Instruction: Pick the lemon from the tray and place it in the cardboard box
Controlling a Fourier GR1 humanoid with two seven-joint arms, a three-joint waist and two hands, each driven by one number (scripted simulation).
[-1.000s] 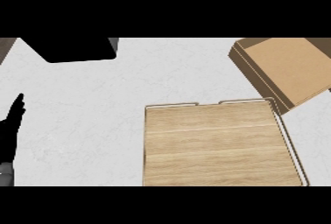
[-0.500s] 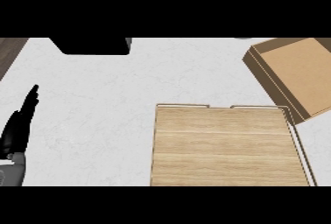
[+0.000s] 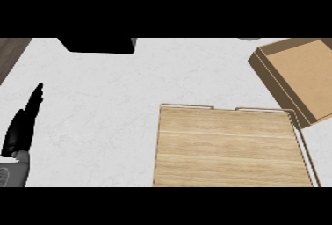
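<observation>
Since 0.5 s ago, everything in the head view has slid toward 3 o'clock: the wooden tray [image 3: 230,147] now sits further right, the cardboard box [image 3: 299,77] is cut by the right edge, and the left hand [image 3: 19,129] stands slightly higher at the left margin. No lemon shows anywhere, so its long axis and heading cannot be told; the tray's bare plank floor carries nothing. That tray lies at about 4 o'clock, its grain running from 9 to 3 o'clock. At 2 o'clock the box rests open, tilted, its near corner just beside the tray's upper right corner. White speckled surface [image 3: 123,96] fills the middle, with a black block [image 3: 97,45] at 11 o'clock and a strip of dark wood [image 3: 9,55] at 10 o'clock. At 8 o'clock the left hand is open, fingers straight and pointing toward 12 o'clock, well apart from tray and box.
</observation>
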